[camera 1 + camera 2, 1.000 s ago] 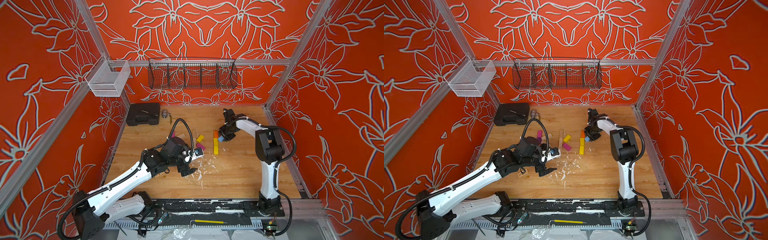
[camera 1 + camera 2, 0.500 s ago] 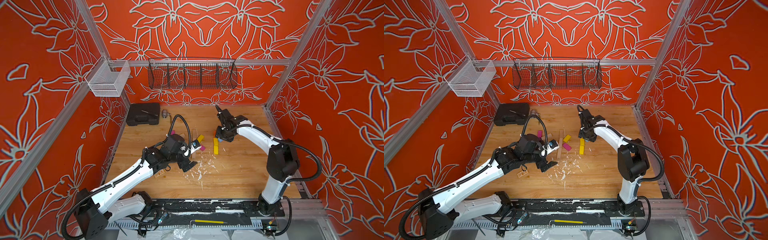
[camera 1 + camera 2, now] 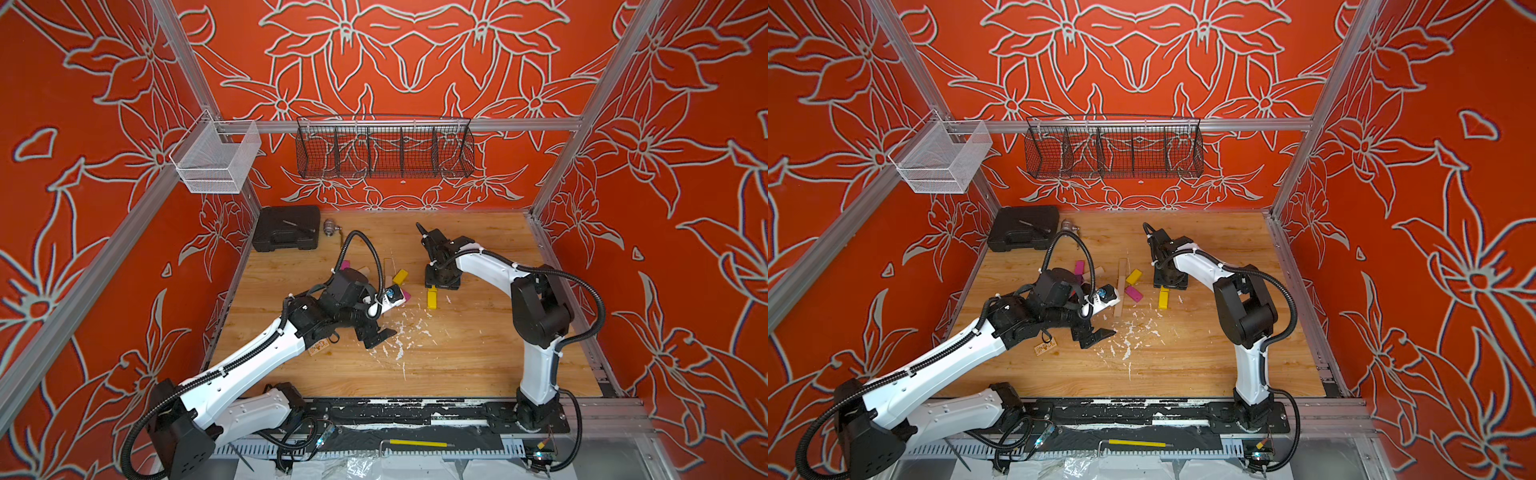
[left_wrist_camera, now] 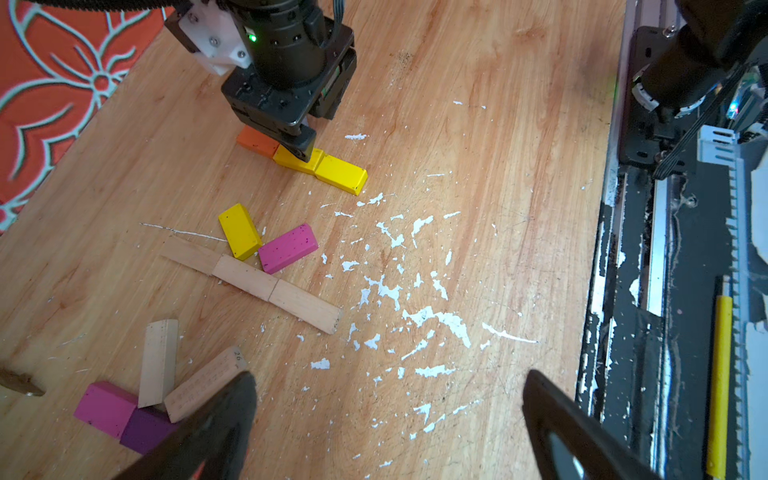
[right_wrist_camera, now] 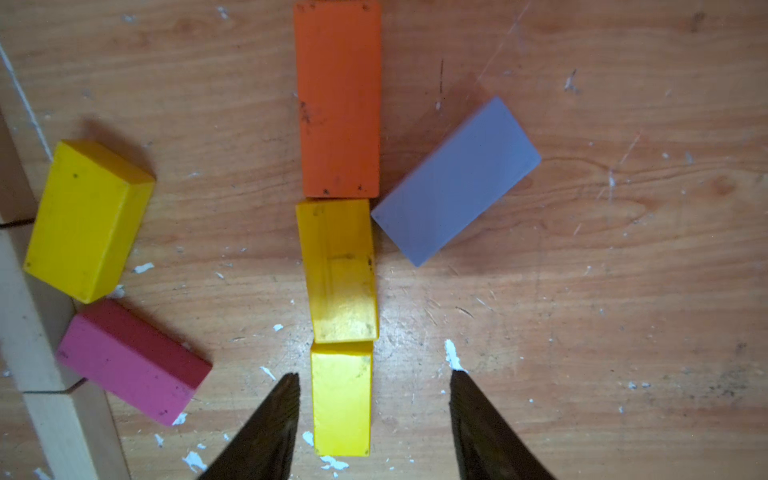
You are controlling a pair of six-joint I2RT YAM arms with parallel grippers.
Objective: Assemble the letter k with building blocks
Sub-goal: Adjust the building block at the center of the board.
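Orange-walled cell, both top views: the right arm [image 3: 486,266] bends over the coloured stem [image 3: 432,297], at 2 o'clock from the left fingers [image 3: 382,333]; the end yellow block [image 3: 1163,298] juts toward 6 o'clock. Left wrist view: left fingers spread wide, empty, over the counter [image 4: 478,249]; a plain-wood row [image 4: 249,276] lies apart from the stem. Right wrist view: orange block [image 5: 338,99], middle yellow block [image 5: 340,270] and end yellow block lie end to end; a light blue block [image 5: 455,180] slants off the orange-yellow joint. The right fingers [image 5: 266,428], narrower a second ago, now part loosely astride the end yellow block, gripping nothing. Seemingly the blue diagonal is released; this K's second diagonal remains.
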